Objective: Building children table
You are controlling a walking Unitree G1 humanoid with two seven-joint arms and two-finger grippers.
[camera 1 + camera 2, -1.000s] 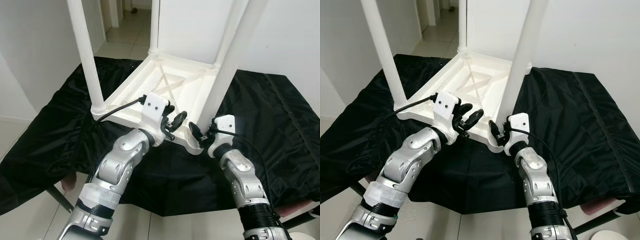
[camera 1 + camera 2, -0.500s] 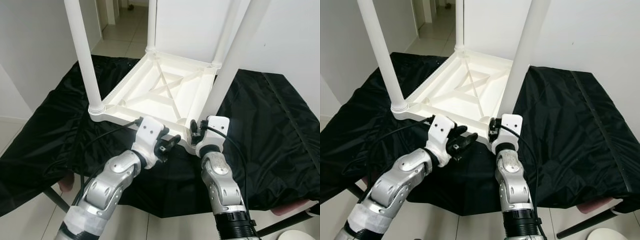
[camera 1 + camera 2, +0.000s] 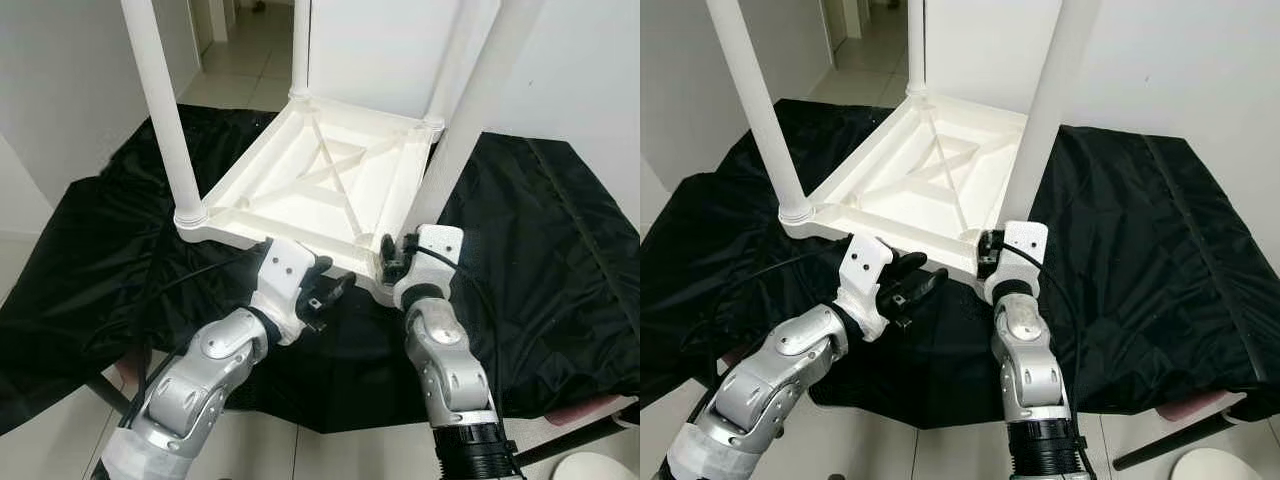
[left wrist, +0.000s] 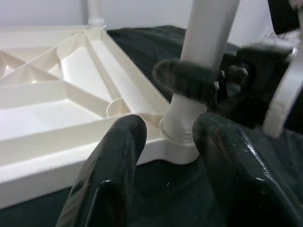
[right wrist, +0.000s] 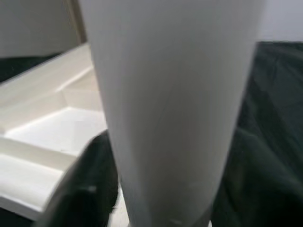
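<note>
So the white children's table [image 3: 320,185] is flipped upside down on a black cloth [image 3: 560,250] that covers the table underneath, and all four legs look like they're already in their corner sockets, sticking straight up. Most of the build seems done, I'd guess it's down to seating or tightening the last one.

That last one is the near leg [image 3: 1045,130] at the corner closest to the robot. The right gripper [image 3: 985,252] is right at the base of it, and in the right wrist view the dark fingers [image 5: 85,189] sit on either side of the leg, so it looks closed around it.

The left gripper [image 3: 325,290] hovers just in front of the near edge, fingers [image 4: 113,156] spread apart and holding nothing, pointed toward that same corner socket [image 4: 182,137].
</note>
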